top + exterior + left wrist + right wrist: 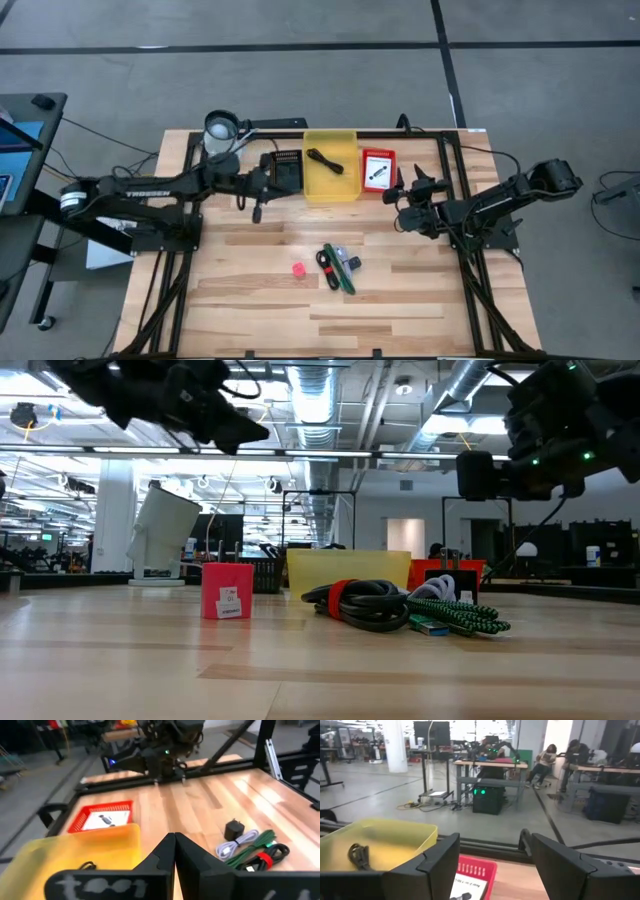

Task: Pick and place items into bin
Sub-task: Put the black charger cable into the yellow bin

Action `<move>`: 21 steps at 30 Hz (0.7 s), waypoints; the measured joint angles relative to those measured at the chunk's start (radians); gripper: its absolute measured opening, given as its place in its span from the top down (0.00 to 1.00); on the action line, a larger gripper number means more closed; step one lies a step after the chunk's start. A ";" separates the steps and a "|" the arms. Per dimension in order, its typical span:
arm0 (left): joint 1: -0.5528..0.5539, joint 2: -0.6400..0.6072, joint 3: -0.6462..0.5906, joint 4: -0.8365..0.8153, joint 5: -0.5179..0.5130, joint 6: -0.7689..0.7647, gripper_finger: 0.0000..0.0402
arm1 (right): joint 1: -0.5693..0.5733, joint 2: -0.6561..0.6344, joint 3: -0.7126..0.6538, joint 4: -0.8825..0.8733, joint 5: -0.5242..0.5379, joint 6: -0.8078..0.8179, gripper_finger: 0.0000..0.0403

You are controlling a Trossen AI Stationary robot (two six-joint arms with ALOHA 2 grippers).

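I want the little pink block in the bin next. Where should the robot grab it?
Probably from straight above, pinching two opposite flat sides of the pink cube. It sits upright and alone on the bare table, apart from the cable bundle, so nothing blocks a pincer coming down over it.

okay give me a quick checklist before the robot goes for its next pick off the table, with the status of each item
1. Yellow bin reachable and upright: ok; it already holds a black cable.
2. Right hand ready to grasp: ok; fingers partly open, nothing between them, hovering beside the red tray.
3. Left hand ready to grasp: not ok; fingers shut, empty, by the bin's left side.
4. Remaining items located: ok; the cable bundle with its green cable and small black adapter, and the pink-red cube, lie mid-table.
5. Bundle separable for a single pick: cannot tell; the cables lie close together, each coiled separately.
6. Path from hands to items unobstructed: ok.
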 joint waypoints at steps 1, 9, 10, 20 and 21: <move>0.000 0.018 0.023 -0.022 0.001 -0.001 1.00 | 0.000 0.000 0.000 -0.001 -0.011 0.000 0.40; 0.000 0.150 0.184 -0.178 -0.029 0.043 0.94 | 0.000 0.000 0.000 -0.009 -0.086 -0.002 0.40; 0.000 0.163 0.197 -0.184 -0.033 0.045 0.92 | 0.000 0.000 0.000 -0.009 -0.097 -0.007 0.40; -0.078 0.285 0.338 -0.418 -0.139 0.224 0.66 | 0.001 0.000 0.000 -0.062 -0.197 -0.009 0.40; -0.092 0.301 0.363 -0.458 -0.137 0.240 0.65 | 0.001 0.000 0.000 -0.065 -0.200 -0.008 0.40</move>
